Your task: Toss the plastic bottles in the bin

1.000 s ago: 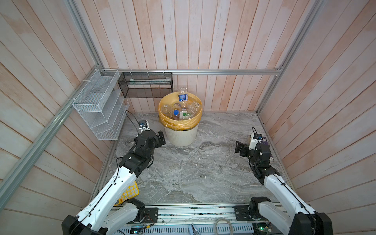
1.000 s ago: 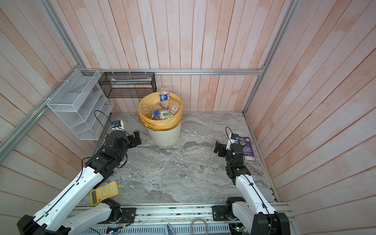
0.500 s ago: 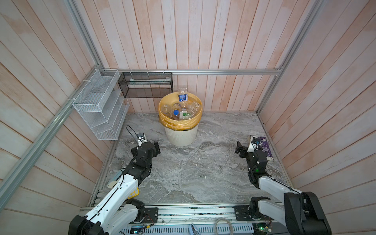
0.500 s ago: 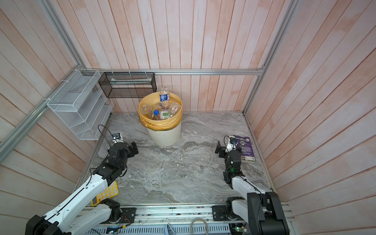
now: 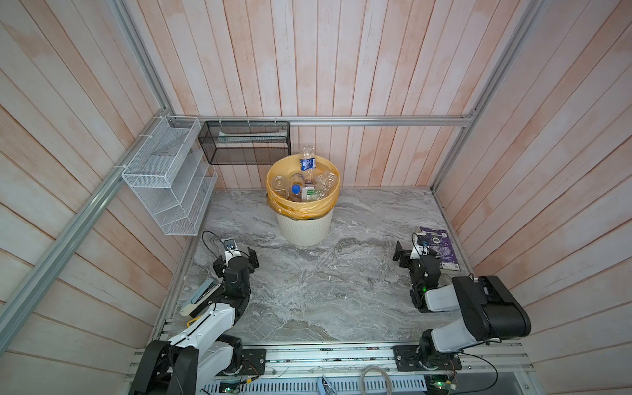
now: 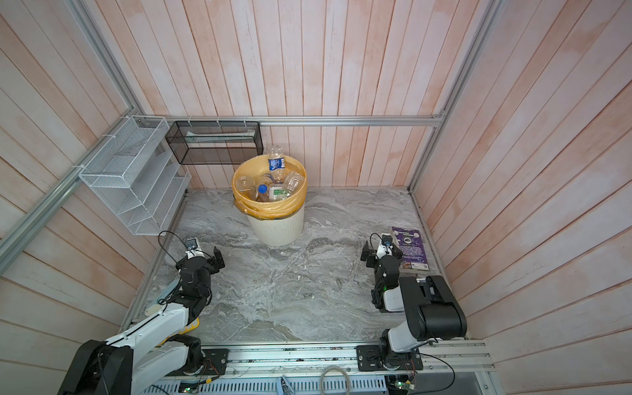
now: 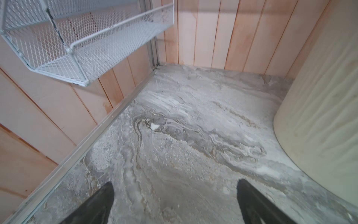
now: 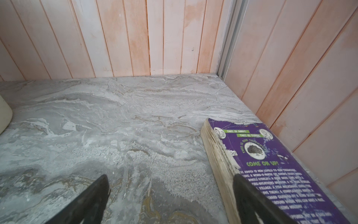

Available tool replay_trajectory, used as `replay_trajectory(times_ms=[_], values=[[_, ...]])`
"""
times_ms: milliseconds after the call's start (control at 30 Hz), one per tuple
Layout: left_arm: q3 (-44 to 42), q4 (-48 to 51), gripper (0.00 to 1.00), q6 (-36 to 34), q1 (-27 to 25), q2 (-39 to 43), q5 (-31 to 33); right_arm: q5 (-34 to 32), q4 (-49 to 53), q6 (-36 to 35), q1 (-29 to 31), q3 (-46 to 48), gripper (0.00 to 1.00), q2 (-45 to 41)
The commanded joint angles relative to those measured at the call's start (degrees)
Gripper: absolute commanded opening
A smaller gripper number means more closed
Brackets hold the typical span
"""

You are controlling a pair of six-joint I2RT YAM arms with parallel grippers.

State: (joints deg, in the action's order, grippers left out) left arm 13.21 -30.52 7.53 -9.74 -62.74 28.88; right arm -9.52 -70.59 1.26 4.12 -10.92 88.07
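The bin (image 5: 304,225) (image 6: 277,232), cream-white and ribbed with a yellow-orange bag, stands at the back middle of the marble floor. Several plastic bottles (image 5: 307,183) (image 6: 278,186) lie inside it, and a blue-labelled one (image 5: 306,161) (image 6: 276,160) sticks up above the rim. No bottle shows on the floor. My left gripper (image 5: 236,261) (image 6: 200,261) (image 7: 174,183) is open and empty, low over the floor to the front left of the bin (image 7: 319,116). My right gripper (image 5: 415,253) (image 6: 381,254) (image 8: 170,176) is open and empty at the right side.
A purple book (image 5: 437,246) (image 6: 410,249) (image 8: 271,164) lies by the right wall, one right finger showing against its page edge. A white wire rack (image 5: 167,181) (image 7: 77,38) and a black mesh basket (image 5: 244,143) hang at the back left. A yellow calculator (image 6: 191,326) peeks from under the left arm.
Both grippers have come down lower. The right gripper has moved off the purple book, which now shows. Both grippers stay open.
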Motion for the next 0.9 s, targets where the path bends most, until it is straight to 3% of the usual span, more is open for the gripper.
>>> replay_trajectory(times_ms=[0,67,233,400,467,533,600,867], values=[[-2.50,-16.07,1.00,-2.48,1.88,-4.17,-4.12,2.44,-3.05,-0.39,-0.81,-1.60,1.00,-0.16],[-1.46,-17.45,1.00,-2.75,2.91,-6.42,-5.21,3.48,-2.64,-0.23,-1.33,-1.79,1.00,-0.20],[-2.59,-33.16,1.00,-4.87,8.04,-14.46,-17.03,3.79,-2.80,-0.20,-1.56,-1.80,1.00,-0.09],[-1.75,-46.31,1.00,-6.35,10.00,-27.62,-24.60,3.76,-2.93,-0.20,-1.48,-1.81,1.00,-0.01],[0.80,-35.38,1.00,-7.18,10.10,-24.18,-28.71,3.81,-2.88,-0.20,-1.53,-1.83,1.00,-0.01],[2.06,-37.53,1.00,-7.53,10.18,-26.80,-29.46,3.77,-2.85,-0.20,-1.63,-1.79,1.00,-0.01],[3.92,-30.95,1.00,-6.74,11.06,-25.39,-30.37,3.82,-2.89,-0.20,-1.64,-1.75,1.00,-0.01],[3.95,-31.85,1.00,-6.56,11.23,-25.79,-30.29,3.85,-2.98,-0.29,-1.58,-1.83,1.00,-0.01]])
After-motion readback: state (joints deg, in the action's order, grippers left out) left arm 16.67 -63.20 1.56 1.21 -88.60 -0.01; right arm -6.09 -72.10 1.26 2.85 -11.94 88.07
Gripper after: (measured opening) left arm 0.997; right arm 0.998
